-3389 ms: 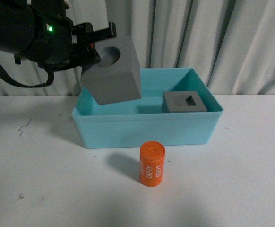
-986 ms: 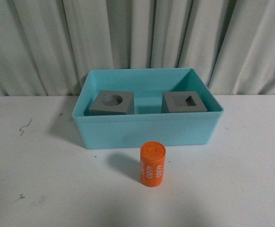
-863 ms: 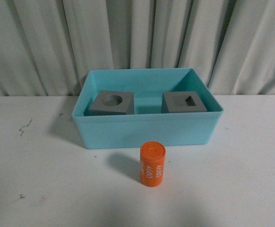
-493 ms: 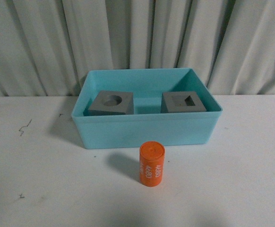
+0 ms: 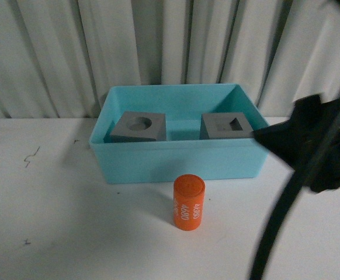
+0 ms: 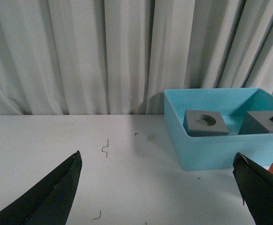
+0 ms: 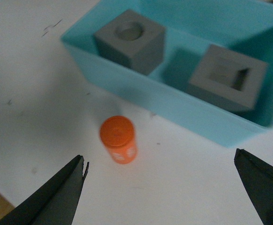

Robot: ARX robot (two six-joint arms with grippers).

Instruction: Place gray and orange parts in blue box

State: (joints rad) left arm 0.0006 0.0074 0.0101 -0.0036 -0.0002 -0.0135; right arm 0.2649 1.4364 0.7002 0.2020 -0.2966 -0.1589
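Parts: the orange cylinder (image 5: 188, 202) stands upright on the bench (image 5: 53, 221). It is outside the blue box (image 5: 176, 160), just in front of the middle of the box's front wall and not touching it. It is matte orange with white lettering running up its side and a flat round top.

Both gray cubes sit inside the box, apart from each other. The cube with the round recess (image 5: 138, 127) is at the left end and the cube with the rectangular recess (image 5: 225, 125) is at the right end. The box is light turquoise with a rim, and it stands toward the back edge of the bench.

Surroundings: the bench is white with a few small dark marks (image 5: 30, 156). A pale pleated curtain (image 5: 70, 52) hangs behind its back edge.

Count: two gray cubes, one orange cylinder, one box.

Left gripper (image 6: 156, 157): fingers spread wide, holding nothing, over bare bench to the left of the box.

Right gripper (image 7: 160, 156): fingers spread wide and empty, above the cylinder and the box and touching neither. In the front view the right arm (image 5: 316, 146) shows dark and blurred at the right.
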